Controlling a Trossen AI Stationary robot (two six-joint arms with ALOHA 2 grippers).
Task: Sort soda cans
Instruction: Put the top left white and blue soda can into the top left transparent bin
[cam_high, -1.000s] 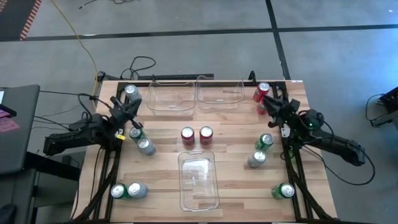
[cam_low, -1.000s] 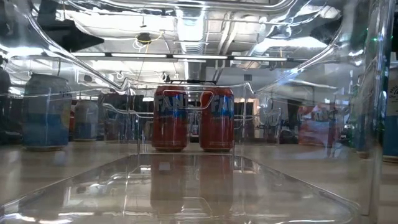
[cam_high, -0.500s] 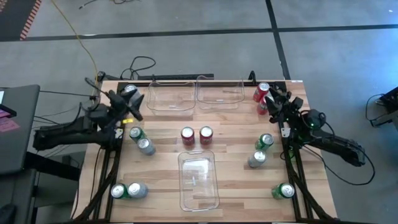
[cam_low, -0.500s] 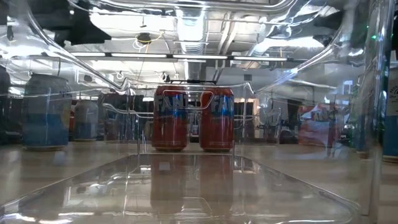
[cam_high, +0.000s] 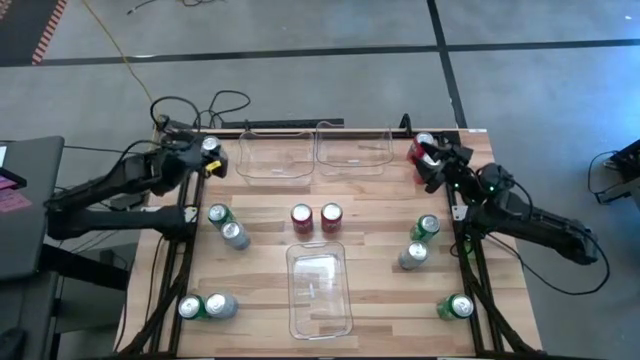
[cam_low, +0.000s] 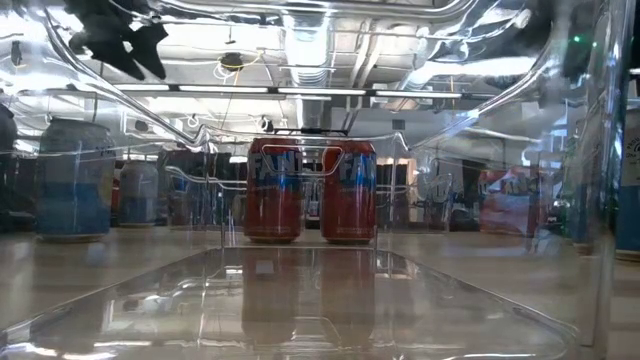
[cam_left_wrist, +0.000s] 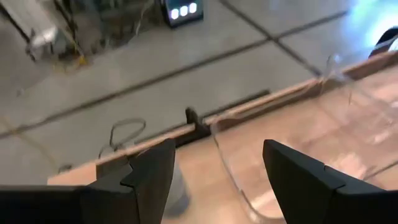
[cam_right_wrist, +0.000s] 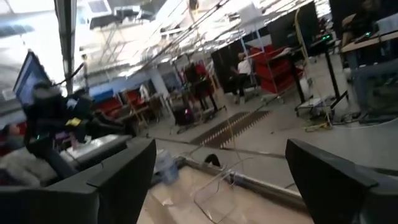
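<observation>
Soda cans stand upright on their bases across the wooden table (cam_high: 370, 300). Two red cans (cam_high: 301, 216) (cam_high: 330, 215) stand at its middle, and the low view shows them too (cam_low: 273, 190). A silver can (cam_high: 210, 146) is at the far left corner and a red can (cam_high: 420, 148) at the far right. My left gripper (cam_left_wrist: 214, 180) hovers open, raised beside the silver can (cam_left_wrist: 177, 190). My right gripper (cam_right_wrist: 217, 186) hovers open above the far right red can, with nothing between its fingers.
Two clear bins (cam_high: 273, 155) (cam_high: 353, 148) sit at the far edge and a third (cam_high: 318, 290) at the near middle. Green and silver cans stand in pairs at the left (cam_high: 226, 224), near left (cam_high: 205, 306) and right (cam_high: 419, 242). A single green can (cam_high: 458, 306) stands near right.
My left gripper has swung toward the far edge. It has tipped from pointing down to a shallow downward slant. My right gripper has shifted slightly toward the far edge. No can has moved.
</observation>
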